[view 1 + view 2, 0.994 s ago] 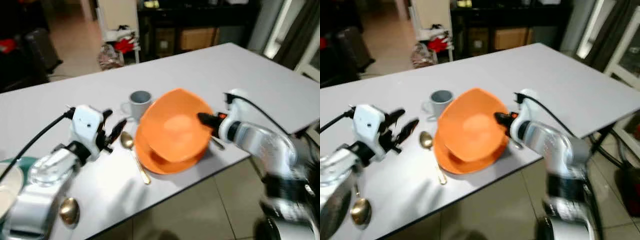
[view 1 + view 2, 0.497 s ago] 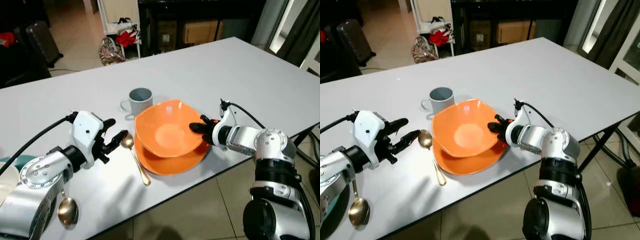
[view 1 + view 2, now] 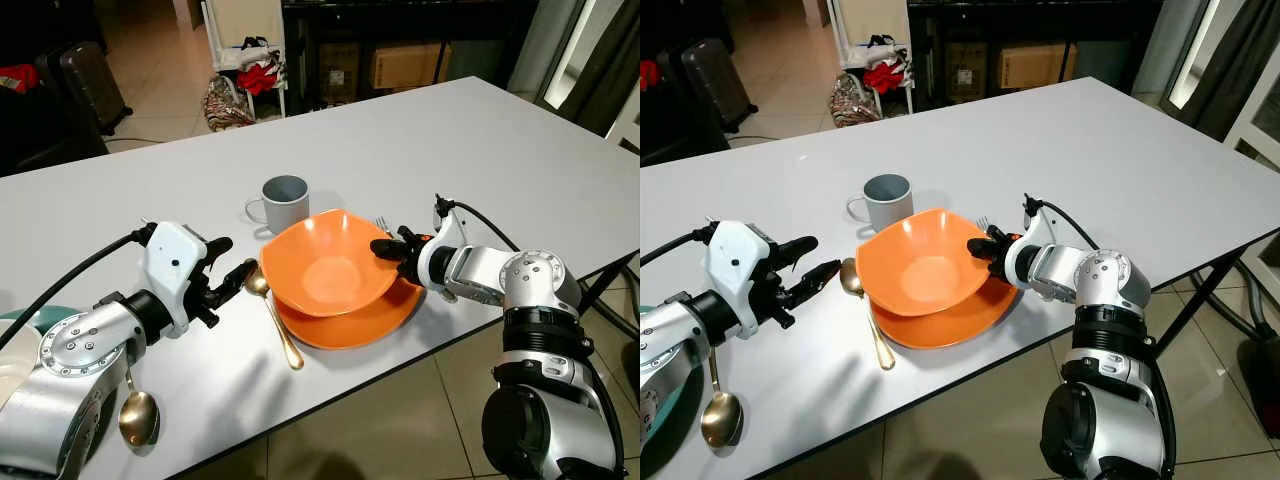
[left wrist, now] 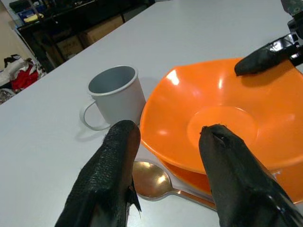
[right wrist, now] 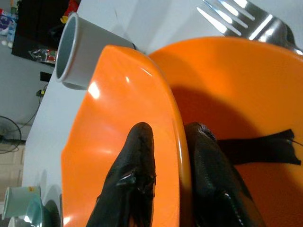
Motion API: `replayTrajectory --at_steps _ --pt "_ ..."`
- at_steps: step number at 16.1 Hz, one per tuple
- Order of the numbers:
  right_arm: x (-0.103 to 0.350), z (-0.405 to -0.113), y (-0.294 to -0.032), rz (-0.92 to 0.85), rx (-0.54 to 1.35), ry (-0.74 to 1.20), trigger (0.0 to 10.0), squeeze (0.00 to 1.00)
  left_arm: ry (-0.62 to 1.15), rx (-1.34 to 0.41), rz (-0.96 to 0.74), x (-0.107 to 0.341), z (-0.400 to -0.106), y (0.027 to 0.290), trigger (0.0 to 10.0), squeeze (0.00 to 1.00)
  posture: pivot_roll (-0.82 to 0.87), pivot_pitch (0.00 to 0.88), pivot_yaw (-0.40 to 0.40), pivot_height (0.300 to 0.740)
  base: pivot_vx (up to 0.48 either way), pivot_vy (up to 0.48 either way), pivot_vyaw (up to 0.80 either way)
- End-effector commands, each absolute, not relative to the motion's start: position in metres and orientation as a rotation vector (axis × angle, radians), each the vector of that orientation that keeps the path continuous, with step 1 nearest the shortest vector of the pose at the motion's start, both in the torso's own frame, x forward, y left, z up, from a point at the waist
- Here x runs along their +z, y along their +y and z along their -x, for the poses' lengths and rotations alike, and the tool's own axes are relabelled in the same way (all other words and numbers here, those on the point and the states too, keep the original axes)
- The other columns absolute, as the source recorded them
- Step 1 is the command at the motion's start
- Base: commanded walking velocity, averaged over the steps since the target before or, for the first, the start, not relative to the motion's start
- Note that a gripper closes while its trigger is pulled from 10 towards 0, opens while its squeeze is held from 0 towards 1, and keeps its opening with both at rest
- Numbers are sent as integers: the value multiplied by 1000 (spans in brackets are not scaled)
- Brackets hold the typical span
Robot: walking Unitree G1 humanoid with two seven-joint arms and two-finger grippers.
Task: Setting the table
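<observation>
An orange bowl [image 3: 325,275] sits on an orange plate [image 3: 352,325] near the table's front edge, shifted a little toward the left. My right gripper [image 3: 386,248] is shut on the bowl's right rim, one finger [image 5: 137,165] inside and the other outside. A grey mug [image 3: 283,200] stands just behind the bowl. A gold spoon [image 3: 270,318] lies left of the plate. My left gripper [image 3: 233,272] hovers open beside the spoon's bowl, holding nothing, its fingers [image 4: 111,175] pointing at the mug and bowl.
A fork [image 3: 383,225] lies behind the plate by the right gripper. A second gold spoon [image 3: 137,415] lies at the front left near a teal dish [image 3: 25,325]. The grey table [image 3: 480,150] stretches back and right; tiled floor lies beyond its front edge.
The bowl, held tilted up on edge a second ago, has come down level over the plate and slid slightly left with the right gripper. The left gripper has stayed put.
</observation>
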State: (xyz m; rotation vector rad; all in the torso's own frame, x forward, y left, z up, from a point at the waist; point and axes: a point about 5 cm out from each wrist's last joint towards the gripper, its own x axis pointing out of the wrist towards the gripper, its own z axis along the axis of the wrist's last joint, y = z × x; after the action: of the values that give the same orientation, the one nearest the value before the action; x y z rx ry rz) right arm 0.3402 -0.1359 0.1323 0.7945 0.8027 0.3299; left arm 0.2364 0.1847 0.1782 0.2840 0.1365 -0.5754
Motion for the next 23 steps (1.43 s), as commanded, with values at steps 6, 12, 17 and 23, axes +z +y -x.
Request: replayTrajectory --at_steps 6,12,17,23 --pt "139 -323 -173 -690 289 756 10000 1000 117 -583 -292 181 -240 180 10000 0 -52 0 56 740 0 0 0" --pt "177 -301 -207 -341 295 483 10000 1000 86 -537 -253 178 -250 170 10000 0 -90 0 75 740 0 0 0" --pt "188 -299 -246 124 343 341 10000 1000 76 -534 -244 178 -250 162 10000 0 -84 0 63 740 0 0 0" --pt "145 -307 -246 257 611 491 10000 1000 131 -687 -206 181 -234 161 10000 0 -62 0 59 740 0 0 0"
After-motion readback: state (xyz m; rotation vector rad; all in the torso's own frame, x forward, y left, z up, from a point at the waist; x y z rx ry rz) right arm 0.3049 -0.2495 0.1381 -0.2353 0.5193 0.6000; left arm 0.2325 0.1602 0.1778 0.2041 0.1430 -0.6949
